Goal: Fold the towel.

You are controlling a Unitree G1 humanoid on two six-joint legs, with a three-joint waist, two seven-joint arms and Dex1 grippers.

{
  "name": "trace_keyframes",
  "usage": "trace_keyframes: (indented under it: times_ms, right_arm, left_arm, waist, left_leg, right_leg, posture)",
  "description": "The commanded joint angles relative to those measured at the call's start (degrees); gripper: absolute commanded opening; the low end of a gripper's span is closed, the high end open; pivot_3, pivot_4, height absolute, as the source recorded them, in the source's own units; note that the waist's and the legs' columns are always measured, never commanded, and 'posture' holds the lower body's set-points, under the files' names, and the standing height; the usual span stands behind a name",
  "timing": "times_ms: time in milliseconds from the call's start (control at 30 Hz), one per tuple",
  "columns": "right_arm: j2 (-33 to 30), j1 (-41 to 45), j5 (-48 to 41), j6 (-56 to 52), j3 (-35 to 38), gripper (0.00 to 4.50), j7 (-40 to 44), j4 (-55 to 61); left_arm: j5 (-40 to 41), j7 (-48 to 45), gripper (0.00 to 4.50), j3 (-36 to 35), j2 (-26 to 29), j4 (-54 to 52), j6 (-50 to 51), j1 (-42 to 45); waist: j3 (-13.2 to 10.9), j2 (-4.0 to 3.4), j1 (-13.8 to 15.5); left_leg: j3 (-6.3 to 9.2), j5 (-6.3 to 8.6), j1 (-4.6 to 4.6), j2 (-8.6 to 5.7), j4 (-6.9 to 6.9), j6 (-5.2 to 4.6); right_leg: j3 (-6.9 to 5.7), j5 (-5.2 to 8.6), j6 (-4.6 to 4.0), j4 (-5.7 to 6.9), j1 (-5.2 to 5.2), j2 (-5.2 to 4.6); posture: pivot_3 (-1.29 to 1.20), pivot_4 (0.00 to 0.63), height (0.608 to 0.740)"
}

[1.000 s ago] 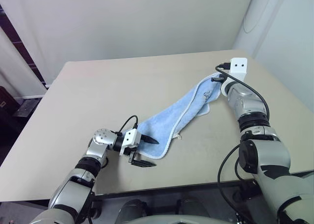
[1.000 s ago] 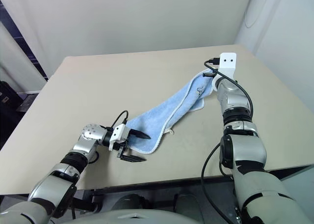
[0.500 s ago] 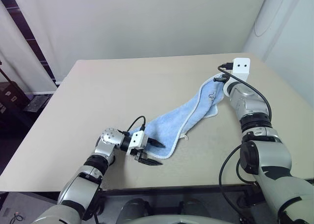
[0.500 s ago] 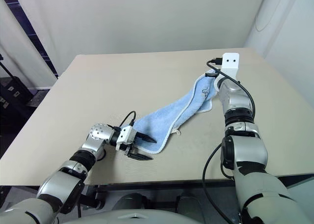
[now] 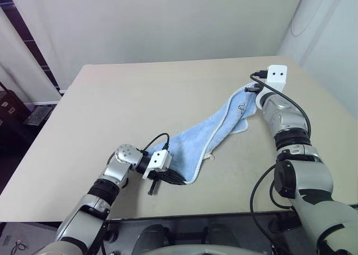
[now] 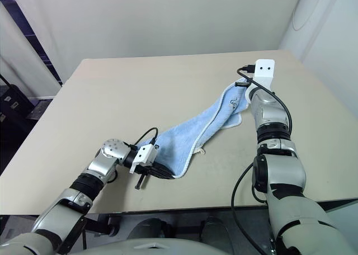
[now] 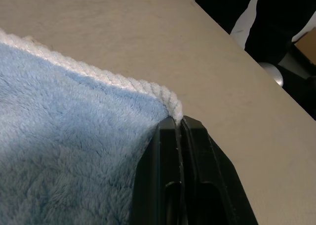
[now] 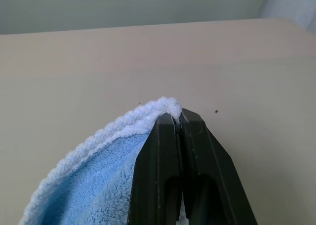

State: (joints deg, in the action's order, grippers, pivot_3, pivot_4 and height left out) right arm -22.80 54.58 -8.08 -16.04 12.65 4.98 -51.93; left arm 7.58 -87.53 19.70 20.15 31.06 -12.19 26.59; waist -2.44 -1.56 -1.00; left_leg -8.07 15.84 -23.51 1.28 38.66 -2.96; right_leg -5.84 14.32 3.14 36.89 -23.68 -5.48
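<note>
While both pincers pinch its white-edged corners, the blue towel sags, seemingly rumpled.

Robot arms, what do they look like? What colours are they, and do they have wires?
Both arms are shiny silver metal with black rings at the joints. Each wrist carries a small white box with a black cable looping out of it. The left pincer and the right pincer each have two thin black fingers that narrow toward the tip.

Towel on table, stretched diagonally between near-left and far-right tools.
</note>
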Motion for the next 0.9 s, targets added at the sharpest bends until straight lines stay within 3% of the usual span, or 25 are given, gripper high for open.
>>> trace_keyframes:
  times_ms: [33, 133, 233, 367, 567, 733, 900]
  right_arm:
    - [-0.6, 0.6, -0.8, 0.7, 1.0, 0.00, 0.4, 4.2]
    - [-0.8, -0.4, -1.5, 0.0, 1.6, 0.00, 1.2, 7.1]
    - [-1.6, -1.9, -2.0, -1.4, 1.9, 0.00, 2.3, 10.5]
    - [-2.9, -3.8, -2.5, -3.1, 2.3, 0.00, 3.0, 13.9]
    - [-4.7, -5.7, -3.0, -4.7, 3.4, 0.00, 3.7, 17.7]
    - [-5.0, -4.1, -3.3, -2.5, 4.7, 0.00, 3.6, 15.9]
    - [-4.6, 2.5, -2.1, 5.1, 4.1, 0.00, 3.0, 7.0]
  left_arm:
    - [2.5, 4.9, 0.04, -2.4, -1.2, -4.6, 7.3, 0.0]
    - [9.0, 9.7, 0.04, -6.7, -2.9, -12.1, 18.8, 0.2]
    - [18.2, 13.5, 0.04, -14.9, -0.8, -17.8, 31.0, 2.2]
    - [25.9, 16.2, 0.04, -25.9, 5.1, -13.8, 39.1, 7.6]
    - [25.9, 19.8, 0.04, -36.5, 11.5, 7.4, 33.3, 17.5]
    - [22.6, 32.3, 0.04, -41.3, 10.8, 28.5, 18.0, 29.7]
    - [20.2, 41.1, 0.04, -43.4, 9.1, 39.5, 8.0, 38.5]
  waist:
    - [-0.1, 0.05, 0.0]
    - [-0.3, 0.23, 0.0]
    - [-0.5, 0.53, -0.2]
    - [-0.6, 0.58, -0.6]
    - [-0.6, 0.60, -1.6]
    - [-0.9, 0.96, -1.4]
    - [-0.9, 1.03, -1.7]
  left_leg:
    - [0.00, 0.00, 0.00, 0.00, 0.00, 0.00]
    - [0.00, 0.00, -0.03, 0.00, 0.05, 0.00]
    - [0.01, 0.00, -0.09, 0.03, 0.06, 0.00]
    - [0.01, -0.01, -0.10, 0.13, 0.05, 0.02]
    - [-0.03, -0.04, -0.10, 0.13, 0.01, 0.08]
    - [-0.03, -0.11, -0.10, 0.14, 0.04, 0.22]
    - [-0.13, -0.25, -0.13, 0.10, 0.06, 0.46]
  right_leg:
    - [0.00, 0.00, 0.00, 0.00, 0.00, 0.00]
    - [0.00, 0.00, 0.01, 0.00, 0.00, -0.03]
    - [0.01, -0.01, 0.04, 0.03, -0.06, -0.01]
    - [0.01, 0.02, 0.09, 0.16, -0.16, 0.14]
    - [-0.01, 0.03, 0.12, 0.14, -0.16, 0.30]
    - [-0.01, 0.02, 0.11, 0.15, -0.13, 0.31]
    - [-0.03, 0.01, 0.13, 0.13, -0.18, 0.26]
  posture:
    - [0.00, 0.000, 0.740]
    - [0.00, 0.000, 0.740]
    - [0.00, 0.000, 0.740]
    - [0.00, 0.000, 0.740]
    - [0.00, 0.000, 0.740]
    - [0.00, 0.000, 0.740]
    - [0.00, 0.000, 0.740]
